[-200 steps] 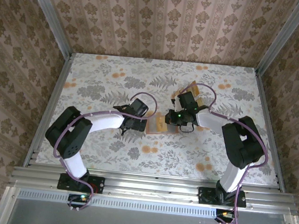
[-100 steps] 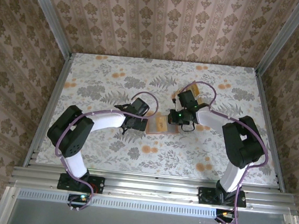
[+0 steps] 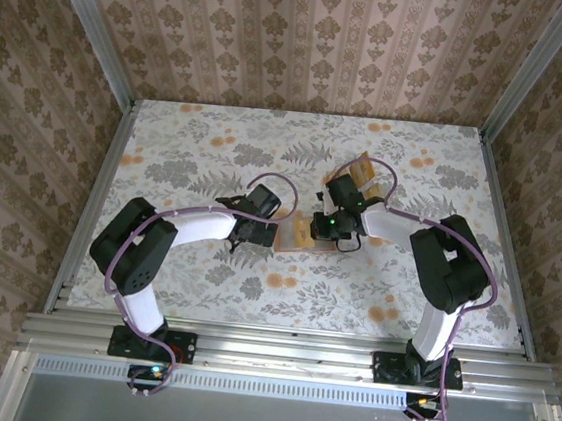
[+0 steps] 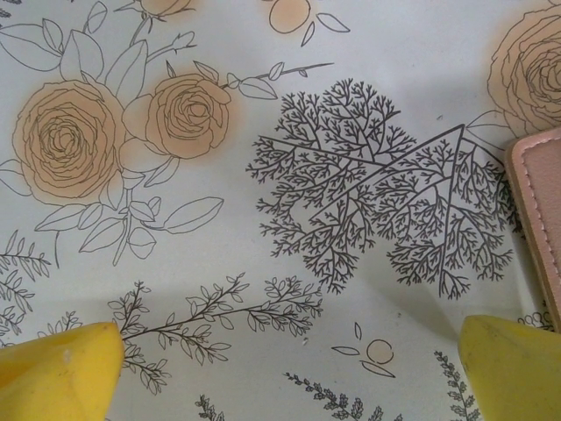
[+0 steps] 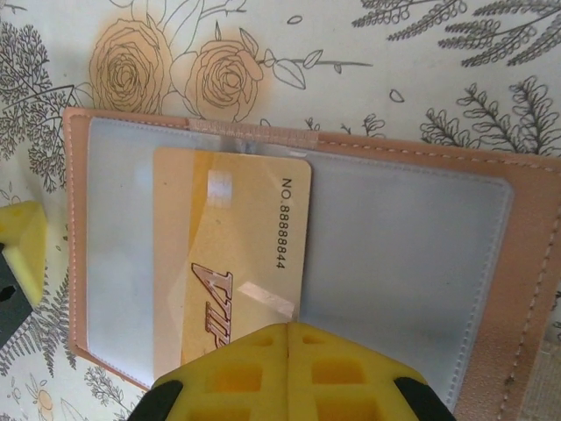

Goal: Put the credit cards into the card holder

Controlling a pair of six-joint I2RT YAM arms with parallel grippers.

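Looking down on the flowered table, and both arms are reaching in toward its middle. The left arm comes in from the near left and the right arm from the near right. They almost meet over the card holder, which lies open and flat at the centre of the table. The left gripper sits just to the left of it, and the right gripper is at its right end. Beyond the right gripper, toward the far side, some tan cards stand tilted up.

Over to the right wrist camera: the card holder is spread out, a pink stitched border around a pale, glossy inner pocket. One golden card lies along the left part of that pocket, printed with a number and the letters VIP. Whether it sits under the clear sheet or on top of it, I cannot tell. The right gripper is clenched, yellow fingers pressed together. Their tips cover the end of the card nearest the gripper.

Left wrist camera now: the left gripper is released, its yellow fingers spread wide over bare tablecloth, gripping nothing. The card holder shows as a pink edge just beside one of those fingers.
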